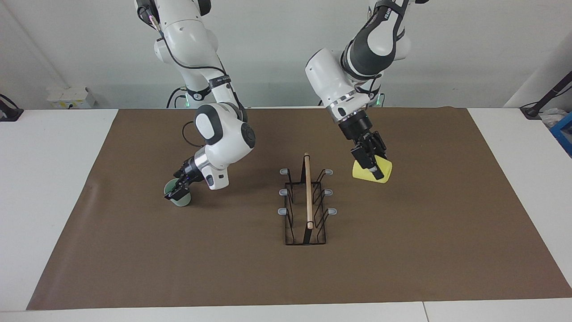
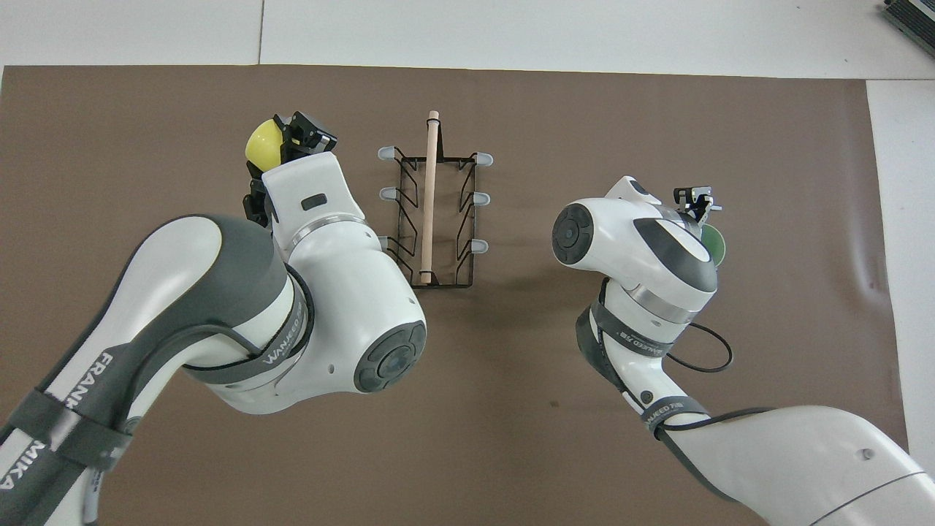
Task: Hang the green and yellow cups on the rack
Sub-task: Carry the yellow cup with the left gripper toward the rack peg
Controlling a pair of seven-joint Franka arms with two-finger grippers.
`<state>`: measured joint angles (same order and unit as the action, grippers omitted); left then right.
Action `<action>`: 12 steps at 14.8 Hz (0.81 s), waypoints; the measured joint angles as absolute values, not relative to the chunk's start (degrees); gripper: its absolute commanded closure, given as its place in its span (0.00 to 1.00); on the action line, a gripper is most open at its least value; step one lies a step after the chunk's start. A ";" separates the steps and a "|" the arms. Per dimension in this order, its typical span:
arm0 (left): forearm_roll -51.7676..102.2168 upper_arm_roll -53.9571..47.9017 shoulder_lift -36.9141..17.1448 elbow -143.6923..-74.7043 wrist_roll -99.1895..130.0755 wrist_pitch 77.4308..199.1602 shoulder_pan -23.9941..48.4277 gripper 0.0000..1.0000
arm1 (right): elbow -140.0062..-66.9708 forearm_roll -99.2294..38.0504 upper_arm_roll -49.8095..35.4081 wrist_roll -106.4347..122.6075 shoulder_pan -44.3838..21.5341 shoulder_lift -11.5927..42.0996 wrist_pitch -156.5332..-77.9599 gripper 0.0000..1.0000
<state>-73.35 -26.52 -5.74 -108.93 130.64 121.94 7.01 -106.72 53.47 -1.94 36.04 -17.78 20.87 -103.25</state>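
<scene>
Beside the rack [image 1: 307,201], left hand [image 1: 374,166] clenches yellow cup [image 1: 371,172] — right hand [image 1: 175,193] released.

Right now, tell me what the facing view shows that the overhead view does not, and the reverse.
Facing view only: the yellow cup is lifted off the mat in the left gripper, tilted; the green cup stands on the mat with the right gripper at its rim.

Overhead view only: the yellow cup's round bottom, facing up; the arms hide most of both cups.

Both: the rack stands between the cups, all its prongs bare.
</scene>
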 measured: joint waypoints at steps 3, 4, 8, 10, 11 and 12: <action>-79.10 -26.79 -5.83 -110.85 133.92 121.62 7.33 1.00 | -106.69 53.47 -1.87 36.28 -17.01 20.66 -103.25 0.00; -80.26 -27.19 -5.84 -111.55 135.17 120.99 7.38 1.00 | -106.66 53.47 -1.84 36.62 -16.57 20.47 -103.25 0.00; -84.73 -28.78 -6.33 -114.44 140.60 115.89 9.15 1.00 | -106.61 53.47 -1.82 40.38 -13.54 18.58 -103.30 0.00; -86.99 -30.09 -7.51 -115.18 143.11 112.54 10.17 1.00 | -106.61 53.47 -1.83 41.97 -12.39 17.54 -103.32 0.00; -88.00 -30.93 -8.38 -115.30 143.92 110.86 10.43 1.00 | -106.61 53.47 -1.83 42.34 -12.10 17.19 -103.32 0.00; -89.65 -31.67 -9.56 -115.39 144.79 108.55 10.82 1.00 | -106.61 53.47 -1.83 42.47 -11.98 16.97 -103.32 0.00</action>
